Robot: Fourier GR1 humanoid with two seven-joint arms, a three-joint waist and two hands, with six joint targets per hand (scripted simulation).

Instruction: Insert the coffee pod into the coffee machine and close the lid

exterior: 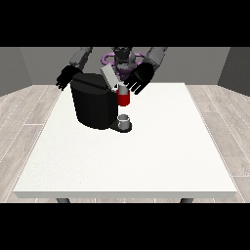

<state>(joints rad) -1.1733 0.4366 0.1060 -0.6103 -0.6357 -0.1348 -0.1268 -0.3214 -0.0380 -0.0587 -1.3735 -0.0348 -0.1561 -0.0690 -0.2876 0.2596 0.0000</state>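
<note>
The fingers of the hand at the view's right are spread out and point down. They look straight and not curled round anything. This hand hangs just above the red front part of the coffee machine.

The coffee machine is big and black. It stands on the white table, on the far side from the camera and a little toward the view's left. Its grey lid sticks up at a slant from the top of the machine, so it is open. The lid is just beside the hand at the view's right.

Right under the fingertips, at the top of the red part, there is a small pale thing. It may be the coffee pod, but it is too small to be sure. I cannot tell if the fingers touch it.

A little grey cup sits at the foot of the machine, right below the red part.

The hand at the view's left is at the far top corner of the machine, on the side away from the lid. Its fingers hang down, relaxed, and hold nothing. I cannot tell if it touches the machine.
</note>
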